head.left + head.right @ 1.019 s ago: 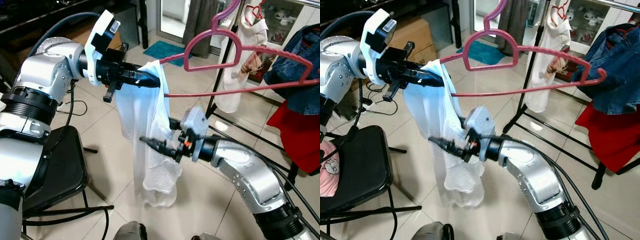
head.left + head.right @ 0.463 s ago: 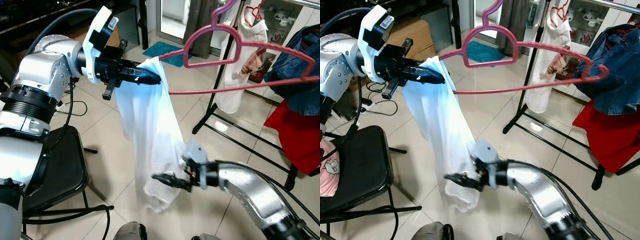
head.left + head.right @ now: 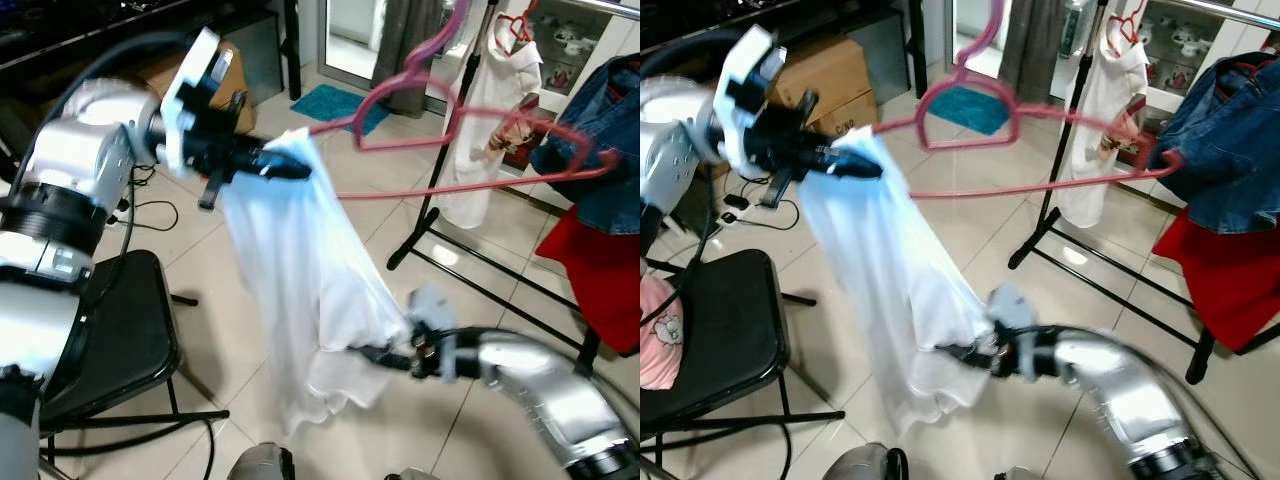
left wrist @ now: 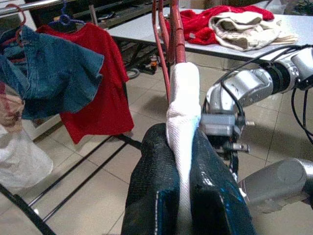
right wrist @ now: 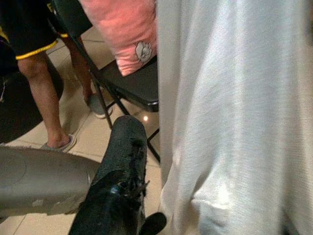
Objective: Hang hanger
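Black folding chair (image 3: pixel 120 340) is seen low at far left. Left gripper (image 3: pixel 285 168) is clamped shut on the white garment (image 3: pixel 300 290) and the near end of the pink hanger (image 3: pixel 440 150), held raised; cloth is pinched between its fingers (image 4: pixel 156 196). Garment drapes down from there. Right gripper (image 3: pixel 375 352) is at the garment's lower edge, appears open, not yet gripping the cloth, blurred. Clothes rack (image 3: pixel 450 190) with denim jacket (image 3: pixel 600 150) is seen at right, beyond the hanger.

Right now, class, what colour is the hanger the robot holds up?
Pinkish red; the hanger shows best in the right eye view.
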`<state>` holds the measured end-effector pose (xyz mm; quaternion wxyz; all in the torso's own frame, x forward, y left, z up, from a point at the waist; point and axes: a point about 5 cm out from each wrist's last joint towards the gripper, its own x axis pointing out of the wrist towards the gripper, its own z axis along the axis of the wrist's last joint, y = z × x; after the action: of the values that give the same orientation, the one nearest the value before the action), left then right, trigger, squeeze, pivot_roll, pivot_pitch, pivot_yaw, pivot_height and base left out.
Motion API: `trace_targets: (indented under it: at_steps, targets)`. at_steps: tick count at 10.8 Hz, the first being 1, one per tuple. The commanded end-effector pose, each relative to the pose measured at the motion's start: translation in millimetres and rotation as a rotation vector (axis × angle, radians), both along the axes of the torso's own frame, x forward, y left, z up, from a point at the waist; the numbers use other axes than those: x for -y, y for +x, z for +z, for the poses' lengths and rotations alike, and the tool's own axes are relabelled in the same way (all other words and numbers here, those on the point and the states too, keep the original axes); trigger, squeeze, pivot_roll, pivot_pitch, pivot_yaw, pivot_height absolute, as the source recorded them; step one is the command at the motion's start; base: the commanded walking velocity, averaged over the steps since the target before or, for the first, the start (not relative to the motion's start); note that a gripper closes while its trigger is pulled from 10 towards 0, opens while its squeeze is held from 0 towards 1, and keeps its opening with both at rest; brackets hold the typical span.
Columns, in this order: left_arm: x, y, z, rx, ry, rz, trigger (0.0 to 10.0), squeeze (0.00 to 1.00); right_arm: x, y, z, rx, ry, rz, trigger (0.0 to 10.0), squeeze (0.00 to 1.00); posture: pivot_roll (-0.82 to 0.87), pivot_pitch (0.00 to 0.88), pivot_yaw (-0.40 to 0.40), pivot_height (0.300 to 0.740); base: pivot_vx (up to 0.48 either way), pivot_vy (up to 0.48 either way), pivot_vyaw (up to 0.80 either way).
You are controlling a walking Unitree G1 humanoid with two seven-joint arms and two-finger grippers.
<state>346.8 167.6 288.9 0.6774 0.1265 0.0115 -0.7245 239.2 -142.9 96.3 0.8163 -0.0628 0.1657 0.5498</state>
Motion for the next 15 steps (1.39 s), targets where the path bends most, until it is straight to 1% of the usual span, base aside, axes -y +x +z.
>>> trace_targets:
  at_steps: [1, 2, 4, 5, 6, 8, 9, 11, 12, 13, 14, 15]
  targets:
    - [-5.3, -2.1, 5.9, 0.029, 0.008, 0.005, 0.0, 0.00, 6.9, -1.9, 3.3, -0.008, 0.011, -0.006, 0.0, 0.00, 0.02, 0.027, 0.058, 0.740, 0.000, 0.000, 0.00]
    - [-9.1, -3.9, 6.2, 0.029, 0.011, 0.012, 0.0, 0.00, 15.7, -1.2, 5.8, -0.006, 0.018, -0.027, 0.0, 0.00, 0.02, 0.027, 0.056, 0.740, 0.000, 0.000, 0.00]
    - [-12.1, -7.8, 6.9, 0.028, 0.004, 0.008, 0.0, 0.00, 25.3, 5.1, 11.7, 0.011, 0.023, -0.078, 0.0, 0.00, 0.02, 0.027, 0.056, 0.740, 0.000, 0.000, 0.00]
    - [-16.2, -11.3, 5.8, 0.024, 0.003, 0.010, 0.0, 0.00, 37.8, 11.8, 16.4, 0.055, 0.001, -0.146, 0.0, 0.00, 0.02, 0.035, 0.055, 0.740, 0.000, 0.000, 0.00]
    - [-22.6, -15.4, 4.7, 0.014, 0.003, 0.019, 0.0, 0.00, 54.9, 21.8, 21.7, 0.123, -0.027, -0.256, 0.0, 0.00, 0.02, 0.035, 0.055, 0.740, 0.000, 0.000, 0.00]
    - [-28.5, -24.6, 4.3, 0.002, 0.005, 0.014, 0.0, 0.00, 74.6, 29.6, 28.6, 0.166, -0.052, -0.360, 0.0, 0.00, 0.02, 0.042, 0.051, 0.740, 0.000, 0.000, 0.00]
    - [-32.4, -28.7, 2.0, -0.001, 0.012, 0.019, 0.0, 0.00, 81.5, 32.5, 32.4, 0.188, -0.060, -0.392, 0.0, 0.00, 0.03, 0.044, 0.049, 0.740, 0.000, 0.000, 0.00]
    - [-41.1, -42.3, -3.4, -0.018, 0.034, 0.022, 0.0, 0.00, 100.2, 42.8, 39.4, 0.249, -0.095, -0.500, 0.0, 0.00, 0.03, 0.047, 0.050, 0.740, 0.000, 0.000, 0.00]
    - [-46.1, -53.2, -12.6, -0.024, 0.100, 0.023, 0.0, 0.00, 113.1, 48.8, 44.5, 0.284, -0.108, -0.580, 0.0, 0.00, 0.04, 0.050, 0.046, 0.740, 0.000, 0.000, 0.00]
    - [-49.2, -60.7, -20.0, -0.041, 0.135, 0.031, 0.0, 0.00, 121.2, 51.7, 48.1, 0.301, -0.111, -0.625, 0.0, 0.00, 0.04, 0.052, 0.045, 0.740, 0.000, 0.000, 0.00]
    - [-51.1, -63.7, -24.3, -0.052, 0.156, 0.039, 0.0, 0.00, 124.3, 52.7, 49.4, 0.307, -0.116, -0.639, 0.0, 0.00, 0.04, 0.053, 0.043, 0.740, 0.000, 0.000, 0.00]
    - [-58.6, -71.9, -42.8, -0.077, 0.240, 0.081, 0.0, 0.00, 132.4, 57.0, 52.8, 0.333, -0.133, -0.682, 0.0, 0.00, 0.04, 0.055, 0.042, 0.740, 0.000, 0.000, 0.00]
